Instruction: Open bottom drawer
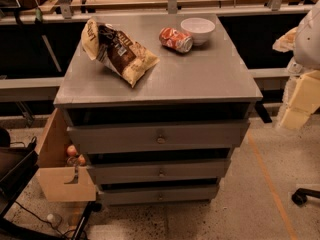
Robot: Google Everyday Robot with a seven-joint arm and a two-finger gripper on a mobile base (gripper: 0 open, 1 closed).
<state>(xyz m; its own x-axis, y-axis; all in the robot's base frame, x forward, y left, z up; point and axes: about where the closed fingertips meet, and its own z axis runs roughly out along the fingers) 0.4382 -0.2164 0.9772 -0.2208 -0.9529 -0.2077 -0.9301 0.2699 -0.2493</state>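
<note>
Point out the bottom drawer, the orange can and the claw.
bottom drawer (159, 195), camera view, centre of its front, at the knob.
orange can (176, 39), camera view, middle of its side.
claw (299, 103), camera view, its pale body, at the right edge of the view.

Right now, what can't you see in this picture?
Camera view:
Inside the slim grey bottom drawer with its round knob: hidden by its front.
Pale gripper at the right, beside the grey cabinet: partly cut off by the edge.
Crumpled chip bag: label too small to read.
</note>
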